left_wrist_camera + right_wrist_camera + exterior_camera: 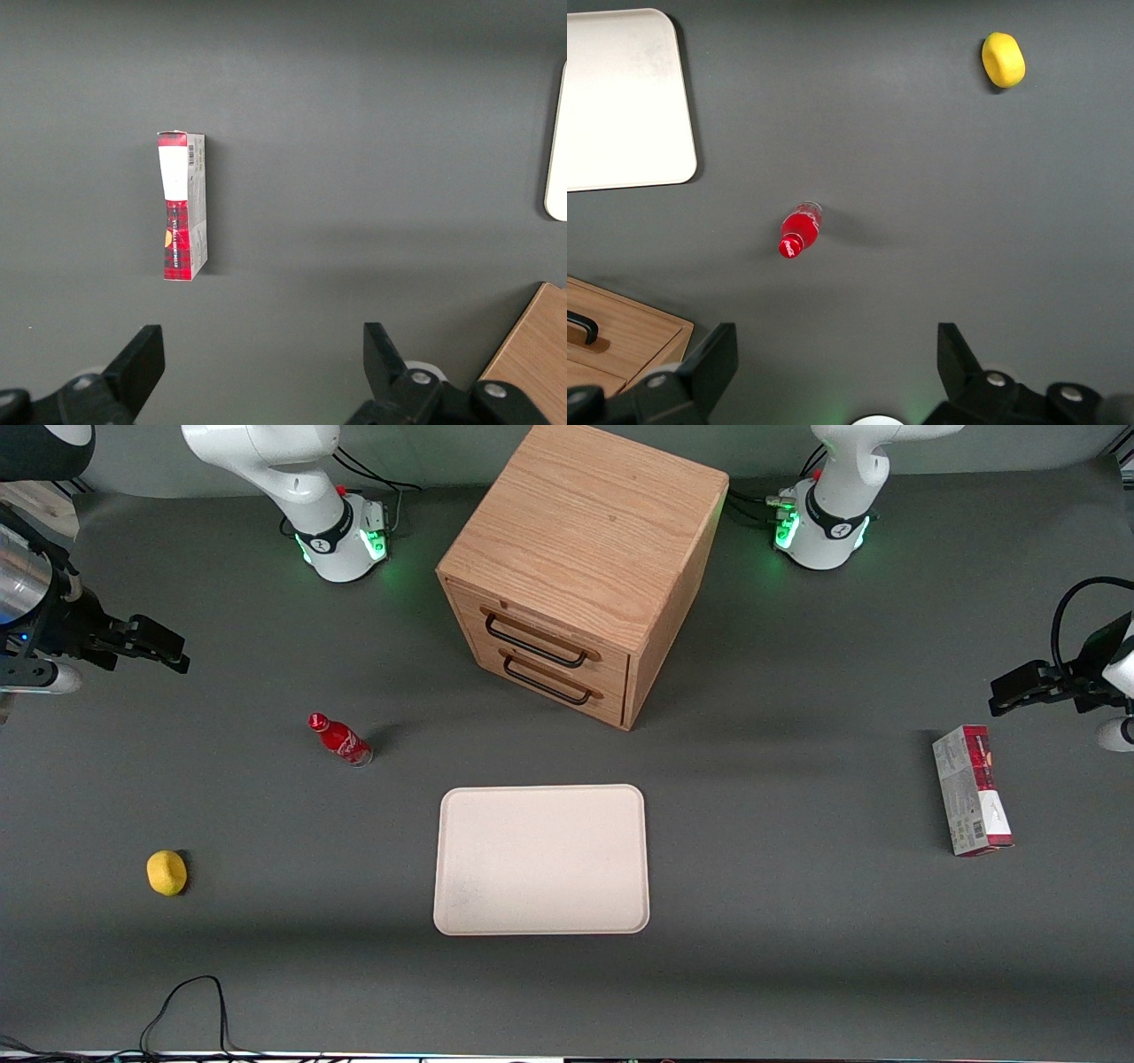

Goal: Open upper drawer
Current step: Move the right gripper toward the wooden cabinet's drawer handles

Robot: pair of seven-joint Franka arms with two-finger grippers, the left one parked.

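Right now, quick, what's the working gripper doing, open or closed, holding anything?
Gripper: open, holding nothing, hanging above bare table at the working arm's end, well clear of the upper drawer, which is shut.

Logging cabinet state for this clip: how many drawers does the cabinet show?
2. The upper drawer sits directly above the lower drawer, both shut, each with a black handle. The gripper hangs open toward the working arm's end of the table, touching nothing.
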